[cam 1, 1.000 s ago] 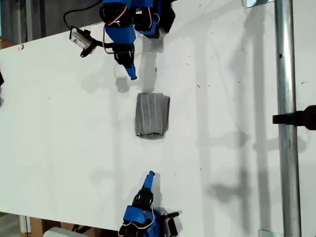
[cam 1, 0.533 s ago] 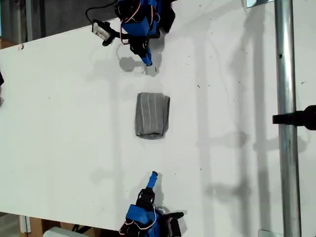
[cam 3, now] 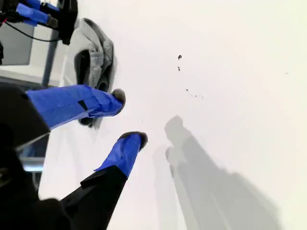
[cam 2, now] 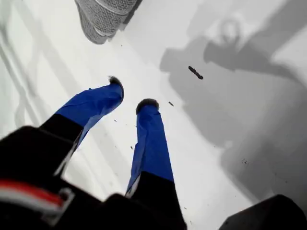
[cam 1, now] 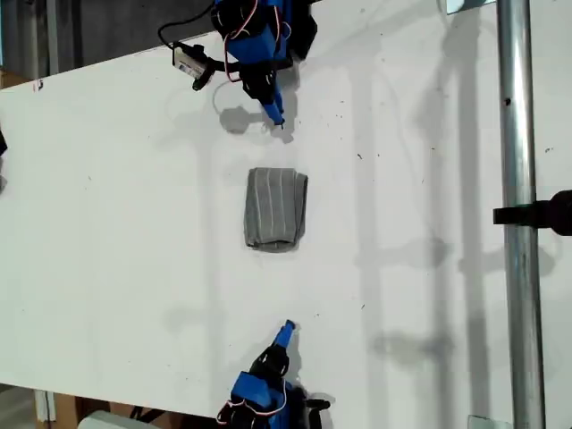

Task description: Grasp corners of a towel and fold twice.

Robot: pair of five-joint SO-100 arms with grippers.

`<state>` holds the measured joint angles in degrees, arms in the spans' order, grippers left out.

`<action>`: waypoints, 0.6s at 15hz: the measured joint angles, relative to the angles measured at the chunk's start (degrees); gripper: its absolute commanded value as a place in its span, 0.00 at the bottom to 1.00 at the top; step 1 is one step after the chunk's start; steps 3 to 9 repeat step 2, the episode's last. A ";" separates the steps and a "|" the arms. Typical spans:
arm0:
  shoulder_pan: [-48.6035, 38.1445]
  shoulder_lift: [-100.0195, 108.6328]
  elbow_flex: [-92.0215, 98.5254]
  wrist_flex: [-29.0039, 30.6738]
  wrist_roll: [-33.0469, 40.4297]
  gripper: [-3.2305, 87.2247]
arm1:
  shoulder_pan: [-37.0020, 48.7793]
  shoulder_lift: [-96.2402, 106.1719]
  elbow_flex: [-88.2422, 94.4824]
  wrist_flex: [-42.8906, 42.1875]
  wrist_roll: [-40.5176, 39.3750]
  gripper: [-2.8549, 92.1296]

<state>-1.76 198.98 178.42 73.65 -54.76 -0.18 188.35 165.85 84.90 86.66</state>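
Grey cloth with thin pale stripes, the towel [cam 1: 275,210], folded into a compact upright block near the middle of the white surface [cam 1: 107,223], touching neither arm. Seen from the exterior view: my first gripper [cam 1: 279,118] near the surface's far edge, tip aimed at the towel with a bare strip between; my second gripper [cam 1: 288,329] near the close edge, well apart from the towel, with a wider bare strip. Too small there to judge either pair of fingers. Shown only by the first wrist view: blue fingers [cam 2: 151,139] of my first gripper [cam 2: 131,93] a little apart, nothing between them, hovering over bare white, the towel's rounded folded end [cam 2: 108,14] just ahead, a short dark mark [cam 2: 195,72] off to one side; same mark [cam 1: 282,126] a mere speck beside the tip in the exterior view. Shown only by the second wrist view: my second gripper [cam 3: 129,117] likewise parted and empty, the towel [cam 3: 98,62] beyond its tips with layered folds visible edge-on, and the other arm [cam 3: 43,12] past it. Corners tucked into the folds, not separately distinguishable. Wide open white on both sides of the towel; a metal pole [cam 1: 518,223] across the surface toward the exterior view's right, well clear of everything.
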 measured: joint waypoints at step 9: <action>-0.09 0.00 0.00 0.00 0.44 0.17 | 0.00 0.00 0.00 0.00 0.00 0.15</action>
